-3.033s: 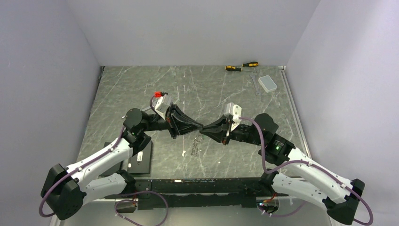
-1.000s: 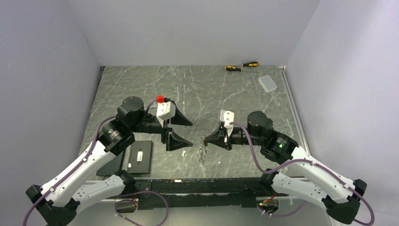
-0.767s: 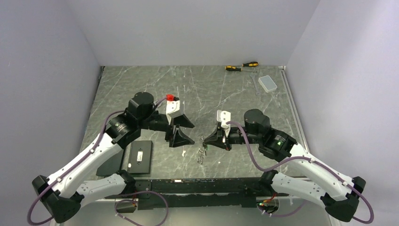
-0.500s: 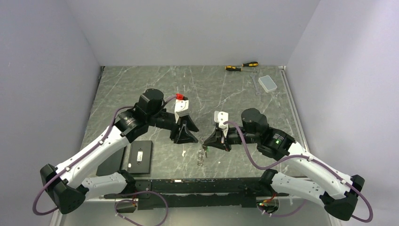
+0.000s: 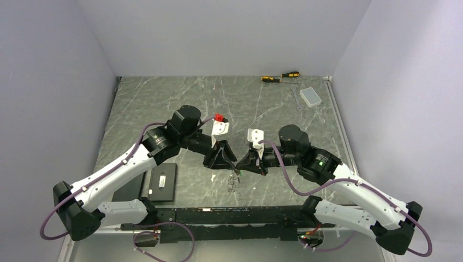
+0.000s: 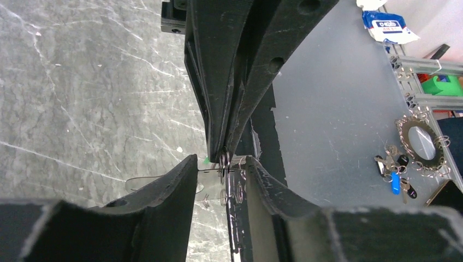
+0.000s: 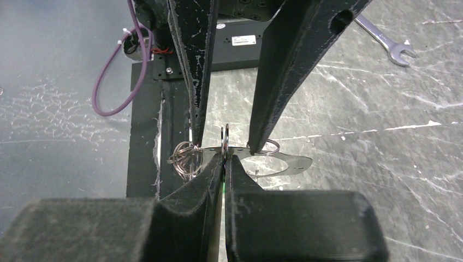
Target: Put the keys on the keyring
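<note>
Two hands meet tip to tip in the middle of the dark marbled surface [image 5: 164, 103], just below frame centre in the top view. The right hand [image 5: 244, 164] is pinched tight on the keyring [image 7: 224, 136], a thin metal ring that sits edge-on and upright right above its tips in the right wrist view. The left hand [image 5: 228, 160] is roughly half spread. Its fingers [image 7: 191, 82] come down either side of that ring with their tips clear of the wire. Honestly can't tell if they're pressing on anything.

A clump of small split rings [image 7: 183, 155] hangs off the left side of the ring. Of the key [image 6: 206, 160] I only get a speck of bright green head, just left of the ring in the left wrist view.

Other bits:
- yellow-and-black screwdrivers [image 5: 281, 77] at the top edge
- a wrench [image 7: 385, 41] and a clear box [image 5: 311, 97] at upper right
- a black box [image 5: 164, 183] at lower left
- a toothed dark ring [image 6: 421, 143] far right in the left wrist view, well apart from the action
</note>
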